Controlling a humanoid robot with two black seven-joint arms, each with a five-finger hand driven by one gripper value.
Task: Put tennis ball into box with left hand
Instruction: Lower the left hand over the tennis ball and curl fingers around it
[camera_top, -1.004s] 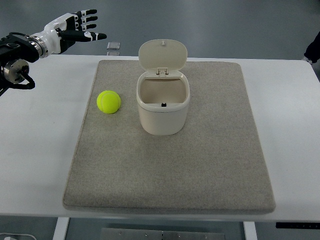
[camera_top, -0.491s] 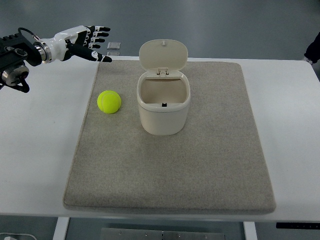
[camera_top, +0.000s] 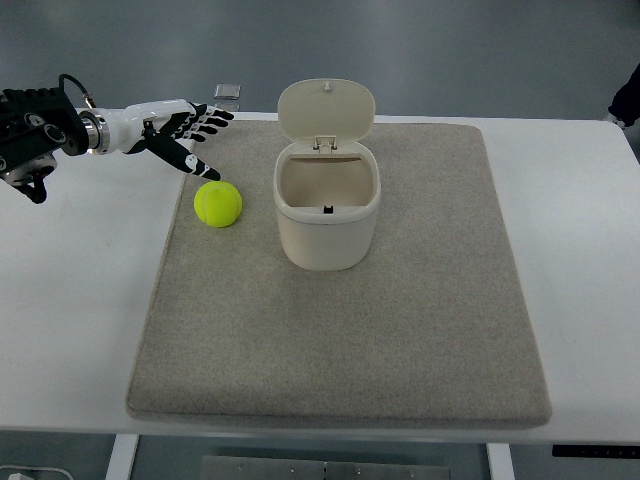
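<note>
Tennis ball (camera_top: 217, 204), bright yellow-green, lies on the left part of a grey mat (camera_top: 400, 330), a little to the left of the box (camera_top: 327, 215) and clear of it. The mat covers most of a white table (camera_top: 70, 320), leaving bare strips at the left, right and near edges.

The box is a cream, rounded container standing upright on the far half of the mat. Its hinged lid (camera_top: 326, 107) is swung up and back, so the mouth is open and the pale inside walls show. A small dark latch mark sits on the near inner rim.

The left hand (camera_top: 175, 130) comes in from the left edge on a black and white forearm, over the far left corner of the mat. Its fingers are spread and hold nothing. One dark fingertip (camera_top: 208, 172) points down and to the right, ending just above and to the far left of the ball; whether it touches the ball cannot be told from this view. The other fingers fan out toward the far edge of the mat.

A small clear object (camera_top: 228, 92) shows beyond the table's far edge, past the mat's far left corner, near the hand.
</note>
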